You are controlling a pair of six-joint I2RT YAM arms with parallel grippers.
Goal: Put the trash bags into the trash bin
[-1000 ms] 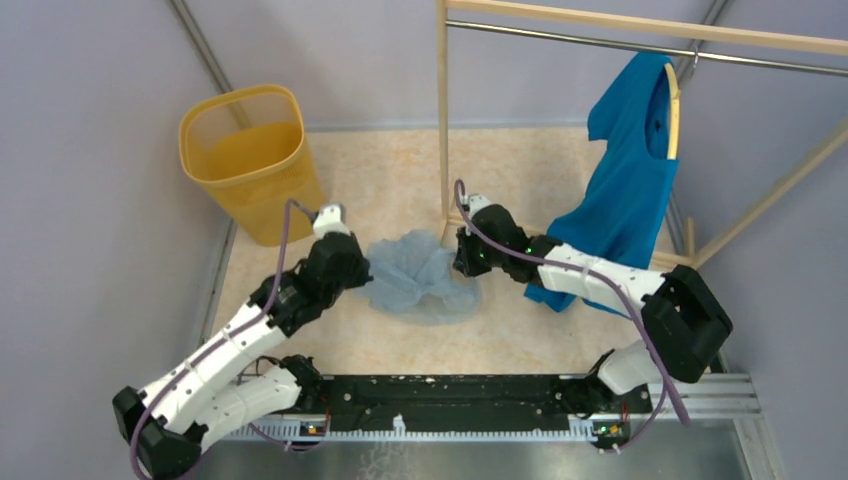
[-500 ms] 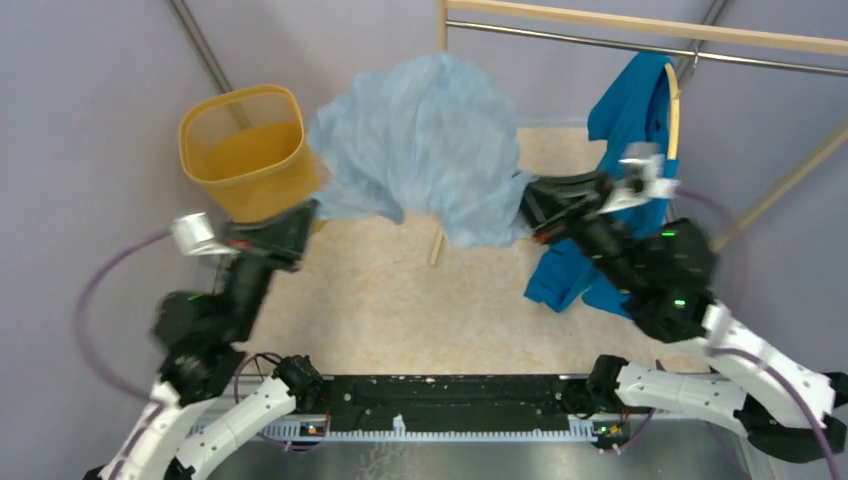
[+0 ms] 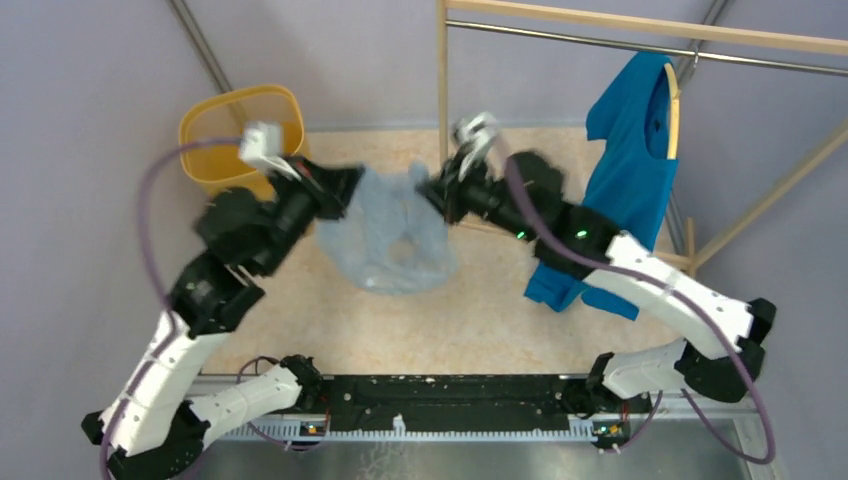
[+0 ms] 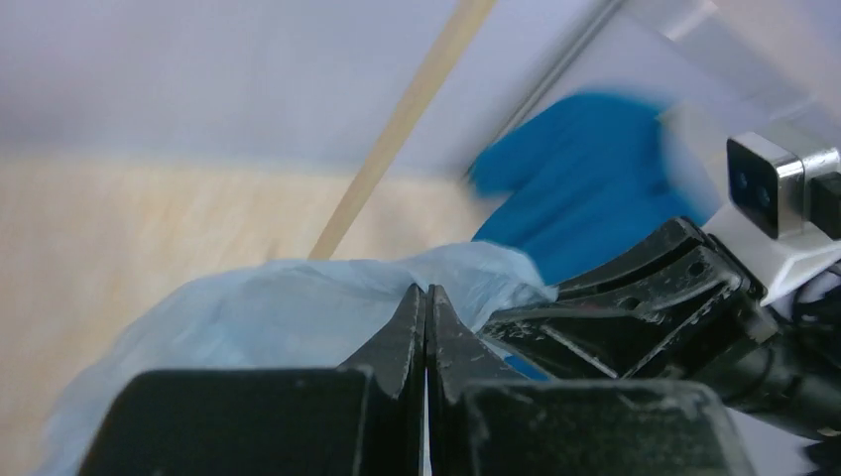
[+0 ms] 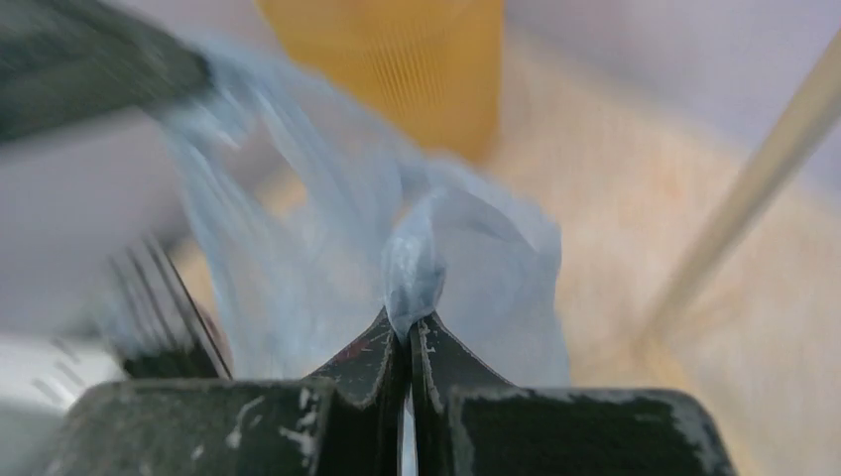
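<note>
The bag (image 3: pixel 390 238) hangs in the air between the two arms, sagging in a loose pouch over the floor (image 3: pixel 480 310), just right of the bin (image 3: pixel 215 125) and not yet above its mouth. A second ago it lay crumpled on the floor; half a second ago it billowed high and wide, and now it has dropped lower and drawn in.

The left gripper (image 3: pixel 345 185) has its jaws pressed together on the bag's left edge. The right gripper (image 5: pixel 407 332) pinches a twisted tuft of film, plain in its wrist view, with the bin straight ahead. Both views are blurred by motion.

So the arms are still shaking the bag up and down to open it out — the bag is off the ground and partly opened. What I judge is left: swing it left over the rim, lower it and let go. The floppy film could catch on the rim or drape outside. The shirt (image 3: pixel 630 170) on the rack (image 3: pixel 441 100) hangs well to the right, apart.
</note>
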